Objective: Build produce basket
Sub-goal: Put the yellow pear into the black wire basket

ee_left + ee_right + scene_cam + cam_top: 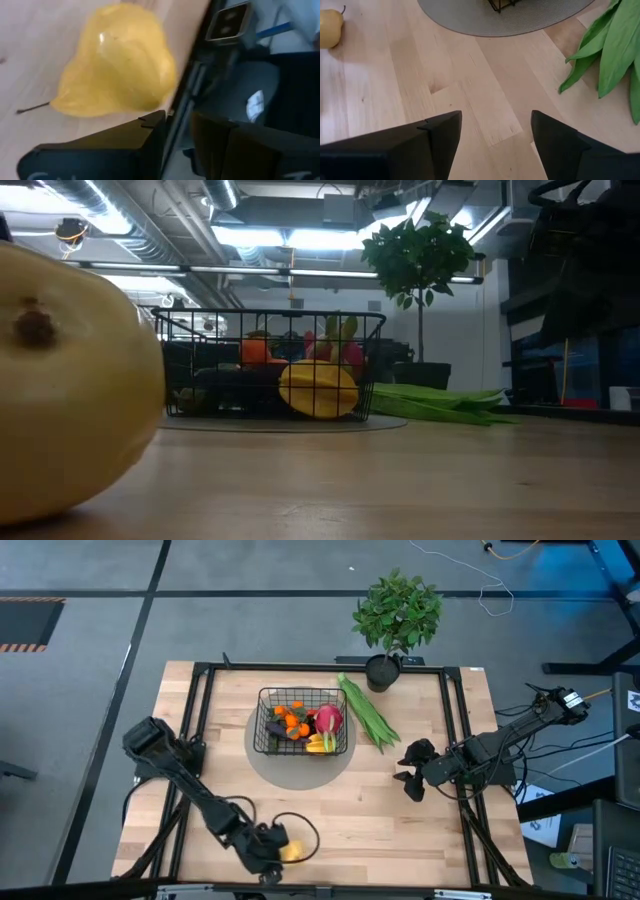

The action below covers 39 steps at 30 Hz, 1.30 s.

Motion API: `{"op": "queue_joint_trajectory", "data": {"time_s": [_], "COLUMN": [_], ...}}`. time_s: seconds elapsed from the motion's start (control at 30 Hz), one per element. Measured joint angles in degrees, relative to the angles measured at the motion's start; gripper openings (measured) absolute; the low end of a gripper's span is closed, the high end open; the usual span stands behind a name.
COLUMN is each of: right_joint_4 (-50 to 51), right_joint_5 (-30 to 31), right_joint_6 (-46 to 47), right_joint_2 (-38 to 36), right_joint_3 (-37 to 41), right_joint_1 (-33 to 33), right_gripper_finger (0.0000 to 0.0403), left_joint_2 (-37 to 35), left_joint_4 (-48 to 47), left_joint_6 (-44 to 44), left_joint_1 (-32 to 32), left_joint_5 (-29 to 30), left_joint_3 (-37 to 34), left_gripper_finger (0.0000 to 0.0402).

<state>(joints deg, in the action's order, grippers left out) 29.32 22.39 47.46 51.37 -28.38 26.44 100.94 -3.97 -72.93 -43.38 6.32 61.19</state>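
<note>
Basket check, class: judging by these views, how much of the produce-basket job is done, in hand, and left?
Done: the basket on its grey mat already holds several pieces. In hand: the left gripper is at the yellow pear near the table's front edge, grip unclear. Left: the pear and the long green leaves lie outside. The right gripper waits open.

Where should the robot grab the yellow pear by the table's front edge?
Probably around its wide round belly, coming straight down from above. The yellow pear lies on its side on the table, with its thin stem too small to pinch. The left tool is right beside it.
</note>
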Motion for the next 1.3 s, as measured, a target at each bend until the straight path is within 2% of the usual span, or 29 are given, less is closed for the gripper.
{"op": "queue_joint_trajectory", "data": {"time_s": [0.1, 0.2, 0.37, 0.43, 0.67, 0.87, 0.97, 1.17, 1.3], "right_joint_4": [0.0, 0.0, 0.0, 0.0, 0.0, 0.1, 0.1, 0.1, 0.1], "right_joint_5": [0.0, 0.0, 0.0, 0.0, 0.0, 0.0, 0.0, 0.0, 0.0], "right_joint_6": [-0.3, -0.8, 0.0, 0.0, -0.1, -0.1, -0.1, -0.1, -0.1], "right_joint_2": [0.0, 0.0, 0.0, 0.0, 0.0, 0.0, 0.0, 0.0, 0.0], "right_joint_3": [0.0, 0.0, 0.0, 0.0, 0.0, 0.0, 0.0, 0.0, 0.0], "right_joint_1": [0.0, 0.0, 0.0, 0.0, 0.0, 0.0, 0.0, 0.0, 0.0], "right_gripper_finger": [0.0227, 0.0227, 0.0227, 0.0227, 0.0227, 0.0227, 0.0227, 0.0227, 0.0227], "left_joint_2": [3.7, 5.0, 5.0, 5.0, 4.7, 3.7, 3.5, 3.5, 3.5], "left_joint_4": [0.1, 0.2, -0.3, 0.0, -0.9, -3.2, -7.6, -19.2, -20.3], "left_joint_6": [0.4, 0.7, 6.6, 9.7, 17.5, 25.7, 25.3, 17.9, 13.9], "left_joint_1": [0.2, -0.1, 1.8, 3.1, 6.8, 8.2, 9.0, 9.7, 10.1], "left_joint_5": [-2.0, -1.4, 10.3, 12.6, 9.4, 9.2, 9.2, 9.2, 9.2], "left_joint_3": [1.8, 2.5, 2.5, 2.5, 2.5, 2.6, 2.7, 2.6, 2.6], "left_gripper_finger": [0.0077, 0.0077, 0.0077, 0.0077, 0.0077, 0.0077, 0.0077, 0.0079, 0.0099]}}
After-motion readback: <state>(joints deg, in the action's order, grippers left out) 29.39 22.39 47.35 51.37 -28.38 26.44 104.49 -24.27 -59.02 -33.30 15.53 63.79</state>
